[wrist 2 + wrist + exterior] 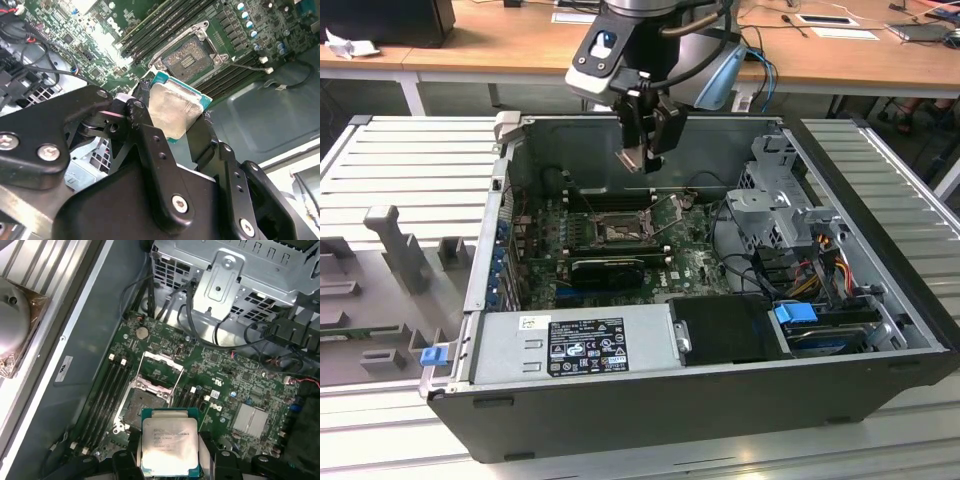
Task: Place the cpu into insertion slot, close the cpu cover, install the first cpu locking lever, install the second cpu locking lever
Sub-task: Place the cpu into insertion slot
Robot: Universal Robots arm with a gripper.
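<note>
**A:** Where do we have the cpu [170, 442]?

**B:** We have it clamped in the end effector [644, 152]. In the second wrist view the black fingers [201, 137] press on two opposite edges of the chip [172, 112], and its dull silver top faces the camera. It hangs above the insertion slot [617, 232], clear of it, inside the open computer case [720, 400].

**A:** What do we see of the slot itself?

**B:** In both wrist views its dark centre [145, 402] [187, 56] lies bare, with nothing seated in it. In the first wrist view the held chip overlaps one edge of the slot.

**A:** And the cpu cover [164, 361]?

**B:** We see it tipped up and open. It stands off the edge of the slot that faces the metal drive cage [235, 280].

**A:** Anything else close by?

**B:** Long black memory slots [107, 390] run alongside the insertion slot on the green motherboard [240, 375]. The case rests on the ribbed bench [410, 160].
</note>
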